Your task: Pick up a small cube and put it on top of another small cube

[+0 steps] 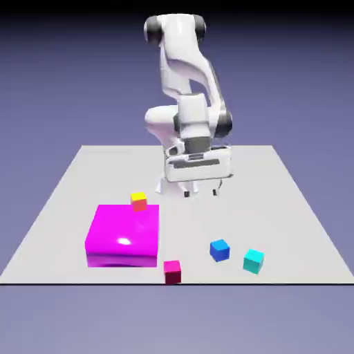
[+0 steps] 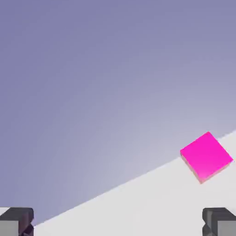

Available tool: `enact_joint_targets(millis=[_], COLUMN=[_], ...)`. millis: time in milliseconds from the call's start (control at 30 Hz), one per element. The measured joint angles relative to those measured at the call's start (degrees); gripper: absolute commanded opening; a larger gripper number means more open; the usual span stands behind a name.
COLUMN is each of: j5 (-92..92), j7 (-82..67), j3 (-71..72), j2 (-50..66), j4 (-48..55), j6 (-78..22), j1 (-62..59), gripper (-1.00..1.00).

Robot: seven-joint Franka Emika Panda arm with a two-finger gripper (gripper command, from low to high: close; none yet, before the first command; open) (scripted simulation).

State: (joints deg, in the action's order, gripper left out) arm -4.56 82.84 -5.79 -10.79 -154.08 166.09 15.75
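The white arm's gripper (image 1: 200, 193) hangs above the counter (image 1: 290, 200), jaws released and holding nothing. The royal-blue cube (image 1: 220, 249) sits near the counter's front edge, just beside the cyan cube (image 1: 254, 261), the 2 apart. A magenta block (image 1: 124, 234), a crimson cube (image 1: 172, 271) and a yellow-topped red cube (image 1: 139, 201) lie toward the exterior view's left.

Pale grey surface (image 1: 290, 200) seen against blue-violet backdrop. Large magenta block (image 1: 124, 235) rested on it toward exterior view's left. Yellow-topped red cube (image 1: 139, 201) set on top of block near its far edge. Crimson cube (image 1: 172, 272) placed near front edge, just beside block's near right corner. Blue cube (image 1: 220, 249) and cyan cube (image 1: 254, 261) laid further right, near each other, apart. In hand view, only surface, backdrop and crimson cube (image 2: 206, 156) shown.
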Motion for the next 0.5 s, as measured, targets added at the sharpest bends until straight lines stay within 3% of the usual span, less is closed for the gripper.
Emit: enact_joint_targets(millis=[500], j5=[-4.23], j7=[37.38], j3=[-5.36], j2=[20.25], j4=[6.41], j6=[-7.33], j1=[13.93], gripper=[0.00])
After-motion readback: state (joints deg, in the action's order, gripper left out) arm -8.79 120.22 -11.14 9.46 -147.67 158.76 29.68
